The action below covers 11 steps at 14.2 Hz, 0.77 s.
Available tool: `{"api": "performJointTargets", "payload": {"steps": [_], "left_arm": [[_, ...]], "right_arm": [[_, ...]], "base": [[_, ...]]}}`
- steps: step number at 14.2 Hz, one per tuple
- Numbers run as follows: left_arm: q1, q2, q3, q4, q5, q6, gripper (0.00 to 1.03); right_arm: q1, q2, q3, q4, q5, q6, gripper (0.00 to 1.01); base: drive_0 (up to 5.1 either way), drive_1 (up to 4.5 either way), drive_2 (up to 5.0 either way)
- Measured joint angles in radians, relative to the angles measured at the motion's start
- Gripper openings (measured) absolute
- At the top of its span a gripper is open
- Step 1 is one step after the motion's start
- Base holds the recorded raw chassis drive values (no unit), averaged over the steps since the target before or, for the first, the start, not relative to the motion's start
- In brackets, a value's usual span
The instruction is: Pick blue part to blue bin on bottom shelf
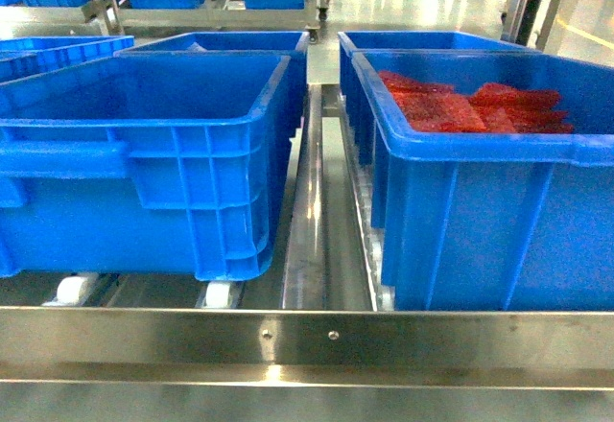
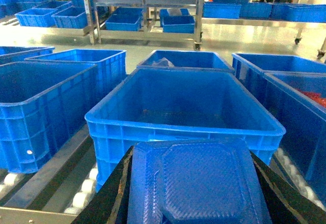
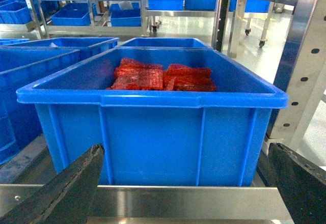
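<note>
A flat blue part [image 2: 198,188] with a woven, octagon-embossed face fills the bottom of the left wrist view. My left gripper [image 2: 192,154] is shut on it, one black finger on each side edge. Just beyond it stands an empty blue bin [image 2: 183,128] on the bottom shelf [image 1: 307,340], a steel roller rack; in the head view this bin [image 1: 144,144] is at the left. My right gripper [image 3: 187,150] is open with nothing in it, low in front of the shelf's steel rail [image 3: 188,201]. Neither gripper shows in the head view.
A blue bin holding red parts [image 3: 160,76] sits at the right of the shelf [image 1: 480,173]. More blue bins [image 2: 76,66] stand behind and to the left. White rollers [image 1: 219,294] and a steel divider rail [image 1: 307,230] run between the bins. A perforated upright [image 3: 300,56] rises at the right.
</note>
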<state>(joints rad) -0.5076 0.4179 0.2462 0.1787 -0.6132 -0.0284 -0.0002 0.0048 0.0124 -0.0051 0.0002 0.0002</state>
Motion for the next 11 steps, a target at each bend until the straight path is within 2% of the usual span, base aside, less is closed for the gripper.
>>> {"api": "performJointTargets", "payload": {"steps": [11], "left_arm": [[0.000, 0.000, 0.000, 0.000, 0.000, 0.000, 0.43]], "right_arm": [[0.000, 0.000, 0.000, 0.003, -0.001, 0.000, 0.98]], "base": [[0.0, 4.09, -4.1]]}}
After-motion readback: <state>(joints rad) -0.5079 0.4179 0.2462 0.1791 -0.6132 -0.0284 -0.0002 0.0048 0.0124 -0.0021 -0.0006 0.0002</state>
